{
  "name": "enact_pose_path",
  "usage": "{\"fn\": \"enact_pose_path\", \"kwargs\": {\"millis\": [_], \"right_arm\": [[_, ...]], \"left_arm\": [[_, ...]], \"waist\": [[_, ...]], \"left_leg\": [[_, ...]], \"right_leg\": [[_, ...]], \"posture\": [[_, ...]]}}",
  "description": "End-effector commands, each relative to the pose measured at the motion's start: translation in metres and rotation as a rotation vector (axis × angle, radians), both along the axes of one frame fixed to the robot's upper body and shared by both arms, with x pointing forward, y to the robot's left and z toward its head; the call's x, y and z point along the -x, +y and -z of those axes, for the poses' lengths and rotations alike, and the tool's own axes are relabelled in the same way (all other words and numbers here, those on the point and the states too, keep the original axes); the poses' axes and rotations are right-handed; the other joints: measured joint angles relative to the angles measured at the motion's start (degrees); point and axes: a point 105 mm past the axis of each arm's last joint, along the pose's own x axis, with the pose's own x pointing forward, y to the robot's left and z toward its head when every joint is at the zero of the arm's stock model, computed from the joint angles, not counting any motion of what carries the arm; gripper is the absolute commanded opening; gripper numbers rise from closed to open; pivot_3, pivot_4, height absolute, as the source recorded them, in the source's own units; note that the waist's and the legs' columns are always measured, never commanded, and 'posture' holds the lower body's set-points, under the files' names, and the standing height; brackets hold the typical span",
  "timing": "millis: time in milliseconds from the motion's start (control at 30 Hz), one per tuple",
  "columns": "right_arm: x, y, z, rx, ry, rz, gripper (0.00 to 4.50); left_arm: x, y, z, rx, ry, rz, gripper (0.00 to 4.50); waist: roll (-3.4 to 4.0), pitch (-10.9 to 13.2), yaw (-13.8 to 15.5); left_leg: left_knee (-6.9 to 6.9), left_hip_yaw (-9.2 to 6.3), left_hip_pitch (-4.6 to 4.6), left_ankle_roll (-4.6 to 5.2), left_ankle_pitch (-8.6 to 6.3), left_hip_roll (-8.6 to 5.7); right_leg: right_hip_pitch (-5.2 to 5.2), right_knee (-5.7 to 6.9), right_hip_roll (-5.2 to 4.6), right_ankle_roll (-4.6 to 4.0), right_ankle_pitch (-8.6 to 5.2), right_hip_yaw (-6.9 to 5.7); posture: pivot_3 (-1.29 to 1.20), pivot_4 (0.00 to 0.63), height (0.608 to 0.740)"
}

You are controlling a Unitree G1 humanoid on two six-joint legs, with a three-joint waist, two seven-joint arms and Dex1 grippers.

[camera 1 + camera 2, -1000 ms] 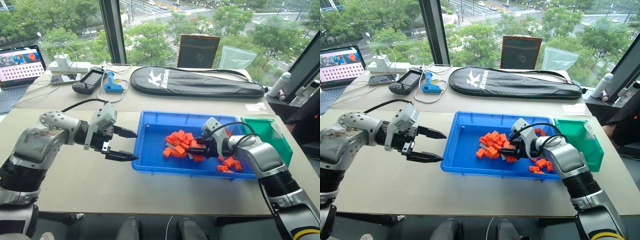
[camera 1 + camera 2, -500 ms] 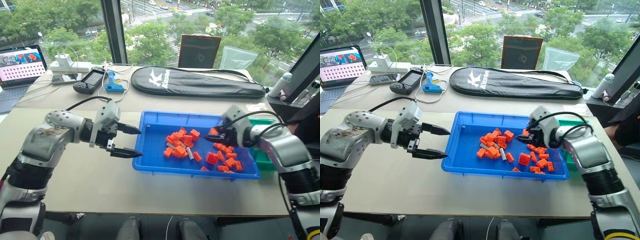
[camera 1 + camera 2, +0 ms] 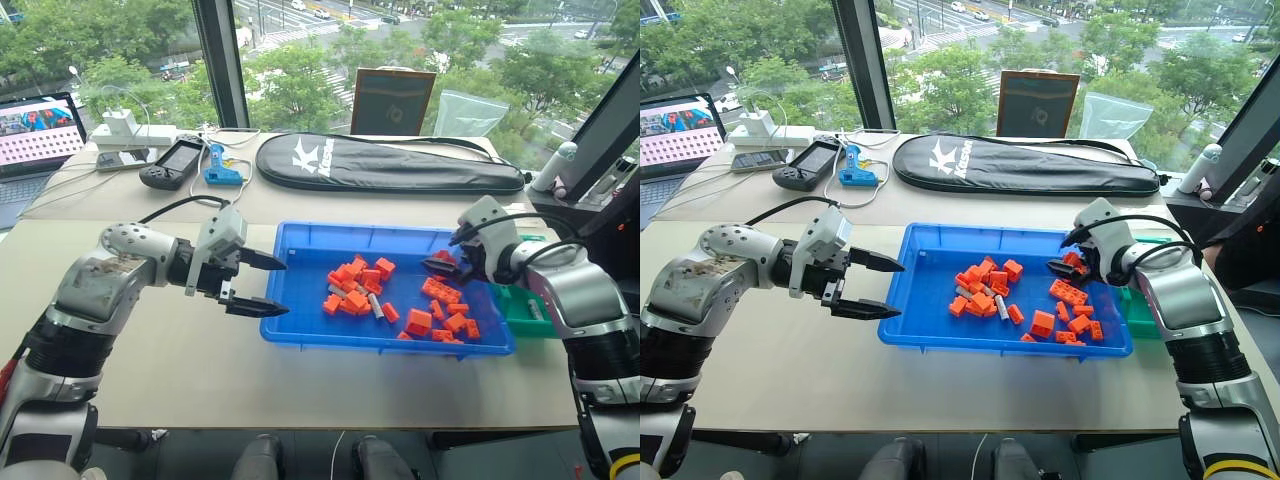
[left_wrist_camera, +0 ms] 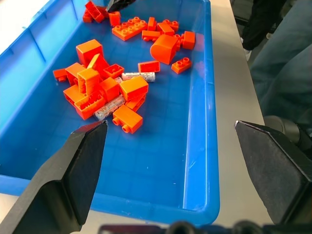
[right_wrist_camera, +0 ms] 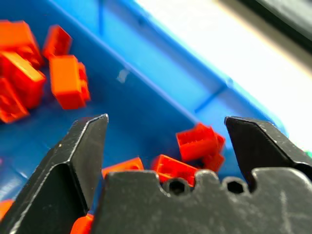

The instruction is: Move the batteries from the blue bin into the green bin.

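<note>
Wide, shallow bright-blue plastic bin (image 3: 300,300) sits on the beige table (image 3: 150,370). Inside it, a heap of orange plastic toy bricks (image 3: 352,282) near the middle and a second scatter (image 3: 448,312) toward its right end. Two small silver-grey metal batteries show in the middle heap: one (image 4: 138,76) lying bare just beside the bricks, another (image 4: 108,107) partly tucked under them. Small, deeper green plastic bin (image 3: 518,308) stands against the blue bin's right end; a silver-grey cylinder (image 3: 531,309) lies in it. Left gripper (image 3: 268,286) hovers at the blue bin's left rim, fingers spread, empty. Right gripper (image 3: 441,264) hangs above the right end of the blue bin, fingers wide apart, nothing between them
</note>
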Motion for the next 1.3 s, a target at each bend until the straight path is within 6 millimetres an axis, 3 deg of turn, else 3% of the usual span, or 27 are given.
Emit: {"fn": "enact_pose_path", "kwargs": {"millis": [33, 133, 267, 367, 600, 833, 1200, 1300], "right_arm": [[0.019, 0.029, -0.015, -0.087, 0.015, -0.101, 4.44], [0.022, 0.032, -0.009, -0.077, -0.024, 0.031, 4.44], [0.036, 0.042, 0.010, -0.192, 0.228, 0.104, 4.44], [0.047, 0.065, 0.012, -0.189, 0.287, 0.017, 4.44], [0.057, 0.085, 0.026, -0.117, 0.318, -0.050, 4.44], [0.058, 0.083, 0.050, 0.025, 0.344, -0.042, 4.44], [0.042, 0.078, 0.065, 0.127, 0.323, -0.068, 4.44], [0.037, 0.078, 0.071, 0.126, 0.336, -0.071, 3.72]], "left_arm": [[-0.001, -0.001, -0.008, 0.000, -0.050, 0.010, 4.50], [-0.005, 0.000, -0.008, -0.017, -0.096, -0.007, 4.50], [-0.010, 0.002, -0.008, -0.021, -0.115, -0.026, 4.50], [-0.012, 0.003, -0.009, -0.024, -0.123, -0.027, 4.50], [-0.013, 0.002, -0.012, -0.028, -0.133, -0.025, 4.50], [-0.012, -0.003, -0.022, 0.023, -0.135, -0.028, 4.50], [-0.008, -0.009, -0.030, 0.079, -0.133, -0.027, 4.50], [-0.009, -0.007, -0.027, 0.064, -0.138, -0.043, 4.50]], "waist": [[0.00, 0.00, 0.15], [0.00, 0.00, 0.20], [0.00, 0.00, 0.36], [0.00, 0.00, 0.28], [0.00, 0.00, 0.17], [0.00, 0.00, 0.25], [0.00, 0.00, -0.08], [0.00, 0.00, -0.02]], "left_leg": [[0.00, 0.00, 0.00, 0.00, 0.00, 0.00], [0.00, -0.01, 0.00, 0.00, 0.00, 0.00], [0.03, 0.00, -0.02, -0.01, 0.00, -0.02], [0.11, 0.00, -0.03, -0.01, 0.01, -0.02], [0.09, -0.03, -0.03, -0.01, 0.00, 0.03], [0.09, -0.03, -0.03, -0.01, 0.00, 0.03], [0.09, -0.05, 0.02, 0.00, 0.00, 0.04], [0.10, -0.05, 0.03, 0.00, 0.00, 0.04]], "right_leg": [[0.00, 0.00, 0.00, 0.00, 0.00, 0.00], [0.02, -0.01, 0.00, 0.00, 0.00, -0.01], [0.03, 0.01, -0.03, -0.01, 0.00, -0.01], [0.02, 0.08, -0.02, -0.01, 0.01, 0.00], [0.00, 0.08, 0.03, -0.02, 0.00, 0.00], [0.00, 0.07, 0.02, -0.02, 0.00, 0.00], [0.05, 0.07, 0.05, -0.02, 0.00, 0.00], [0.05, 0.08, 0.06, -0.02, 0.00, 0.00]], "posture": [[0.00, 0.150, 0.740], [0.00, 0.150, 0.740], [0.00, 0.150, 0.740], [0.00, 0.150, 0.740], [0.00, 0.150, 0.740], [0.00, 0.150, 0.740], [0.00, 0.150, 0.740], [0.00, 0.150, 0.740]]}}
